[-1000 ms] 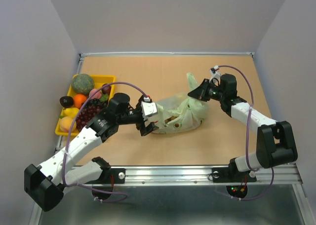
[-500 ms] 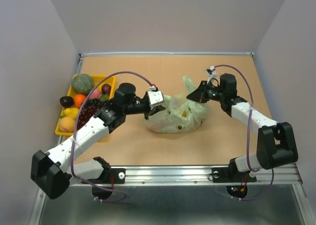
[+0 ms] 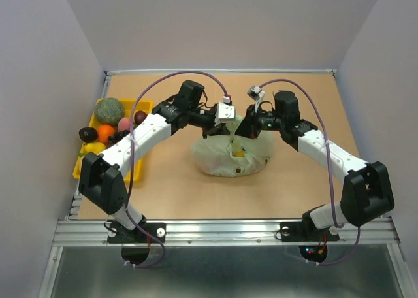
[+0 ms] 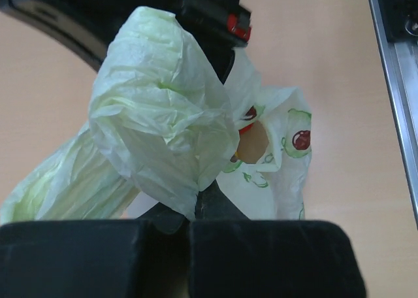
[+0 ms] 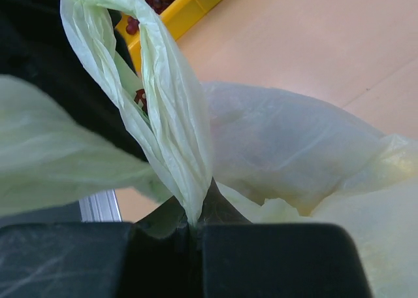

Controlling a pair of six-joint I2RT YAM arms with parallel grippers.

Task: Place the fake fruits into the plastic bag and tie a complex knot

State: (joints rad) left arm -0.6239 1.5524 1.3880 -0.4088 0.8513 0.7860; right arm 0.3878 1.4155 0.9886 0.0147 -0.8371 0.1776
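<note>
The pale green plastic bag [image 3: 228,157] lies in the middle of the table with fruit showing inside. My left gripper [image 3: 228,123] is shut on one bag handle [image 4: 163,134] above the bag's far side. My right gripper [image 3: 240,129] is shut on the other handle [image 5: 166,115]. The two grippers are close together over the bag's mouth. The bag's body shows in the left wrist view [image 4: 287,148] and the right wrist view [image 5: 287,141]. No knot shows. Other fake fruits [image 3: 111,108] sit in the yellow tray: green melon, orange, grapes.
The yellow tray [image 3: 134,103] stands at the table's left edge; its corner shows in the right wrist view [image 5: 196,10]. The table's metal front rail [image 3: 228,229] runs along the near edge.
My left arm swung from the bag's near left side up to its far side, lifting a handle. My right gripper moved left toward it. The bag's mouth has been drawn together.
</note>
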